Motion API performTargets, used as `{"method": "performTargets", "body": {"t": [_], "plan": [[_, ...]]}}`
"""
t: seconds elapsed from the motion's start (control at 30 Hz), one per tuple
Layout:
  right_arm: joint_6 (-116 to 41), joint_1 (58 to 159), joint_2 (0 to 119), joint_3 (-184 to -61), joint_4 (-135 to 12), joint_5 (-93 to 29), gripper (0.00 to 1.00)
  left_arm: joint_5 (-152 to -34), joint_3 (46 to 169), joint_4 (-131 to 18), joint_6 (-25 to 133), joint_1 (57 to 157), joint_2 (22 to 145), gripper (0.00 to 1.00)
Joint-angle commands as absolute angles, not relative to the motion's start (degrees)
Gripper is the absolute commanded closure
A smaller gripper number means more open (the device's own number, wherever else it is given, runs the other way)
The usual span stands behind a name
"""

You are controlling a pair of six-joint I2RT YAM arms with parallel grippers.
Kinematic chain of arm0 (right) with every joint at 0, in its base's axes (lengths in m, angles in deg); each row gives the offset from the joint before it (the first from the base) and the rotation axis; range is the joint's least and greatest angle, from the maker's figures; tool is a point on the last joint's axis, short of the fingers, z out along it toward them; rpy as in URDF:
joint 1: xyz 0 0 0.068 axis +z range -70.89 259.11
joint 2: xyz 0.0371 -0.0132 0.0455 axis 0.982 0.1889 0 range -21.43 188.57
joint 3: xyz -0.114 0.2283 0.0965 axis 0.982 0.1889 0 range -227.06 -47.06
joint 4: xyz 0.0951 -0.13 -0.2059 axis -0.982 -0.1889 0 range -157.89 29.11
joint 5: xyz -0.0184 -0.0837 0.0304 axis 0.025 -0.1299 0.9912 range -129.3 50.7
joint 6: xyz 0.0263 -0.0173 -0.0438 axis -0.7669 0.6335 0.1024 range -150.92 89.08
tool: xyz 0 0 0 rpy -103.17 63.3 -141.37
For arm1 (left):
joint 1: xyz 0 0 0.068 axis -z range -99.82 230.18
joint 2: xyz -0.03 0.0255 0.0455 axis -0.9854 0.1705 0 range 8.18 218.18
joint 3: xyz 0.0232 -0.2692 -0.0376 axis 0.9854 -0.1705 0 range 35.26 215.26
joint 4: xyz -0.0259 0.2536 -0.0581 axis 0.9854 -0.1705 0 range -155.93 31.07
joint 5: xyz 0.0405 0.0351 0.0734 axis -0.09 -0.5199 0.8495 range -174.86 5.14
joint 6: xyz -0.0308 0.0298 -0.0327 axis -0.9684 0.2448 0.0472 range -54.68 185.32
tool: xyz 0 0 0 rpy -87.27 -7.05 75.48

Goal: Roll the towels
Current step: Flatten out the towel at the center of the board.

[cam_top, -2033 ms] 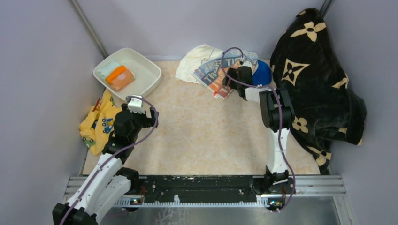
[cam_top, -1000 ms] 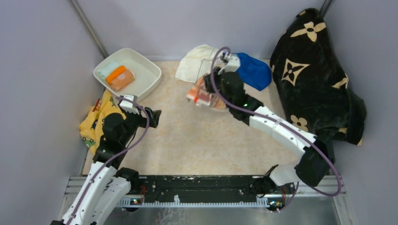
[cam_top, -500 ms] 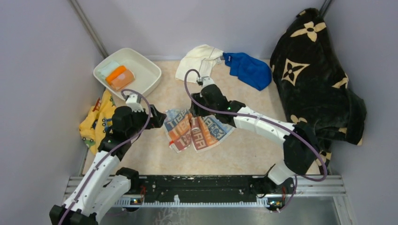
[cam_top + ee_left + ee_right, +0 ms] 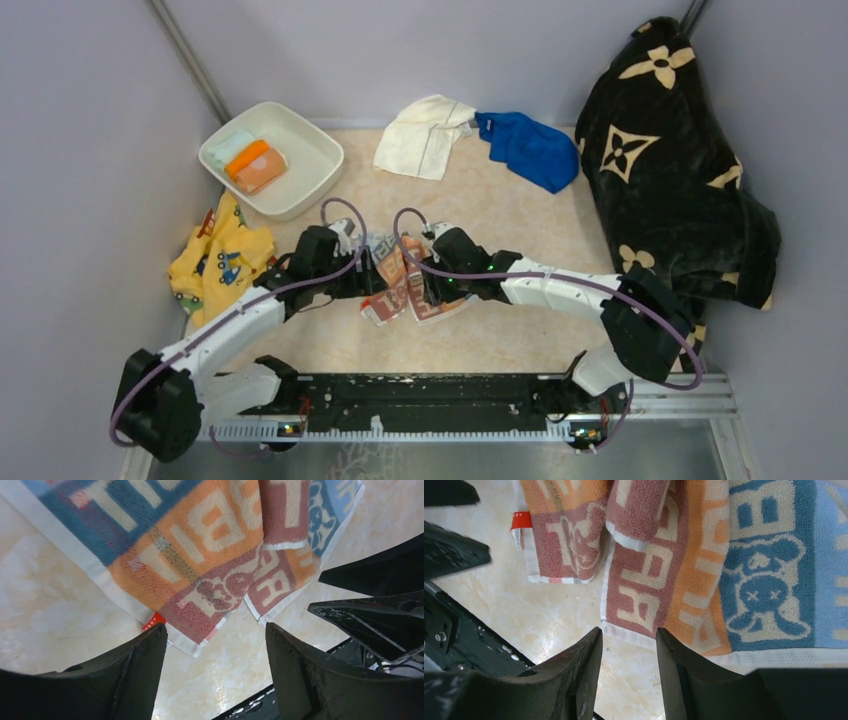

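printed towel [image 4: 405, 292]: terry cloth with blue, orange and white lettering, crumpled mid-way across the beige marbled tabletop [image 4: 520, 225], wedged between both pincers.
left pincer [image 4: 366, 277]: at the towel's left edge, jaws wide apart, nothing between; a towel corner just beyond the fingertips.
right pincer [image 4: 426, 282]: at the towel's right side, jaws narrowly apart, empty; white hem visible through the gap.
texture: looped pile, one fold curled over itself.
wrist views only: small red tag [image 4: 152, 622] at a corner; cartoon dog face [image 4: 764, 595].
top view only: cream-white towel [image 4: 425, 135] and royal blue towel [image 4: 530, 150], touching at the far edge, well apart from both pincers.
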State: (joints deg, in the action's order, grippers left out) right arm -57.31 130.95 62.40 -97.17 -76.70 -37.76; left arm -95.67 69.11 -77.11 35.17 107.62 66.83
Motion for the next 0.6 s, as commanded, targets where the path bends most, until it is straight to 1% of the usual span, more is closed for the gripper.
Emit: {"method": "performTargets", "body": {"t": [0.0,0.13,0.2,0.3,0.4,0.57], "plan": [[-60.0,131.3,64.5,-96.7,-71.9,-37.4,0.56,-93.9,70.9,-73.9,33.0,112.4,73.3,0.26],[-61.0,130.8,67.7,-96.2,-74.8,-40.5,0.56,-97.8,71.2,-68.8,32.6,114.3,82.8,0.51],[-61.3,129.2,68.1,-94.6,-75.7,-41.6,0.56,-98.2,71.3,-68.4,32.8,114.5,86.2,0.59],[-61.8,124.3,67.1,-91.3,-75.9,-41.5,0.56,-95.6,70.0,-68.7,32.9,114.4,87.9,0.61],[-61.4,117.9,66.4,-89.5,-77.5,-41.9,0.56,-91.0,69.0,-70.3,32.2,113.2,88.6,0.62],[-60.0,107.4,64.8,-87.9,-78.1,-44.0,0.55,-92.6,69.5,-69.4,33.9,107.1,92.8,0.63]]}}
